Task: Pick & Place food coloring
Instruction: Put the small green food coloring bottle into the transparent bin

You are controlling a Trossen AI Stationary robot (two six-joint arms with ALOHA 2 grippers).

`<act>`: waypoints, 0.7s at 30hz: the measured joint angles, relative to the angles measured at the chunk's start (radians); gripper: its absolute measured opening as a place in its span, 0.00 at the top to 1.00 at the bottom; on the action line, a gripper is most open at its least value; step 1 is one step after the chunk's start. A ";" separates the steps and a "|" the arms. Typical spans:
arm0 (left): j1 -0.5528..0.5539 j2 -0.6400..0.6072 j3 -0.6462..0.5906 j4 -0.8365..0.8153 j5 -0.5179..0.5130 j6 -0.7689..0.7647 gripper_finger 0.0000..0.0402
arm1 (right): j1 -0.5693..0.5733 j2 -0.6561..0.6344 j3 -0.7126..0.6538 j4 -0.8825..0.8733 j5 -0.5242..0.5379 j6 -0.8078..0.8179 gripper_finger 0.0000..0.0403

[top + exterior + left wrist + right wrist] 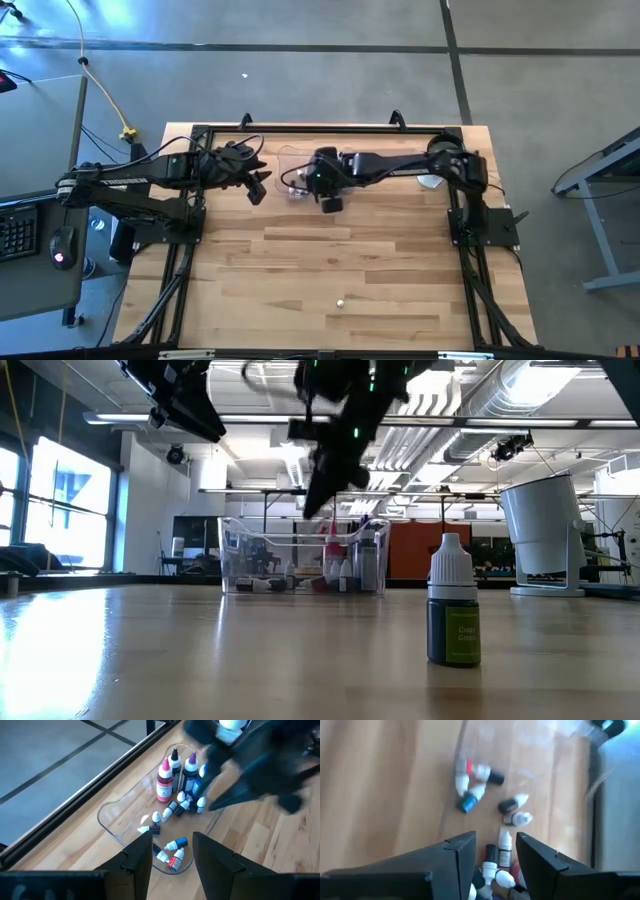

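Counter: wooden counter (330,270), tray (112,815) at 12 o'clock.
Food coloring (172,857): lying in tray.
My right pincer (495,852): parted, empty, above bottles.
Risk: descending blind could scatter bottles.

Small white-capped food coloring bottles (172,810) lie jumbled (some upright), one green bottle (453,603) standing apart.
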 joint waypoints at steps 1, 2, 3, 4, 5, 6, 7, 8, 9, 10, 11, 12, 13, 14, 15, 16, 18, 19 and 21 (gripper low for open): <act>0.000 0.000 0.000 0.002 0.000 0.000 0.66 | 0.015 -0.018 0.022 -0.030 0.005 0.013 0.67; 0.000 0.000 0.000 0.002 0.000 0.000 0.66 | 0.031 -0.037 0.046 -0.063 0.009 0.038 0.67; 0.000 0.000 0.000 0.002 0.000 0.000 0.66 | 0.049 -0.057 0.069 -0.102 0.007 0.070 0.67; 0.000 0.000 0.000 0.002 0.004 0.000 0.66 | 0.069 -0.076 0.091 -0.137 -0.004 0.105 0.67; 0.000 0.000 0.000 0.002 0.009 0.000 0.66 | 0.090 -0.097 0.110 -0.169 -0.030 0.135 0.67; 0.000 0.000 0.000 0.001 0.010 0.000 0.66 | 0.114 -0.115 0.122 -0.200 -0.071 0.155 0.67; 0.000 0.000 0.000 0.000 0.010 0.000 0.66 | 0.144 -0.133 0.125 -0.231 -0.121 0.159 0.67; 0.000 0.000 0.000 -0.001 0.011 0.000 0.66 | 0.178 -0.145 0.123 -0.256 -0.164 0.159 0.67; 0.000 0.001 0.000 -0.003 0.014 0.000 0.66 | 0.216 -0.151 0.117 -0.264 -0.196 0.158 0.67; 0.000 0.001 0.000 -0.003 0.014 0.000 0.66 | 0.256 -0.156 0.105 -0.263 -0.212 0.164 0.67; 0.000 0.001 0.000 -0.002 0.015 0.000 0.66 | 0.301 -0.156 0.089 -0.258 -0.215 0.181 0.67; 0.000 0.001 0.000 -0.002 0.017 0.000 0.66 | 0.342 -0.155 0.066 -0.247 -0.218 0.200 0.67; 0.000 0.001 0.000 -0.002 0.018 0.000 0.66 | 0.382 -0.155 0.035 -0.210 -0.226 0.217 0.67; 0.000 0.001 0.000 -0.003 0.018 0.000 0.66 | 0.421 -0.155 -0.004 -0.148 -0.235 0.229 0.67; 0.000 0.001 0.000 -0.002 0.024 0.000 0.66 | 0.458 -0.155 -0.049 -0.073 -0.242 0.234 0.67; 0.000 0.001 0.000 -0.003 0.033 0.000 0.66 | 0.492 -0.155 -0.100 0.006 -0.248 0.234 0.67; 0.000 0.001 0.000 -0.003 0.044 0.000 0.66 | 0.554 -0.153 -0.209 0.178 -0.262 0.228 0.67; 0.000 0.001 0.000 -0.002 0.058 0.000 0.66 | 0.580 -0.153 -0.266 0.280 -0.272 0.216 0.67; 0.000 0.004 0.000 -0.001 0.071 -0.003 0.66 | 0.619 -0.153 -0.369 0.461 -0.282 0.179 0.67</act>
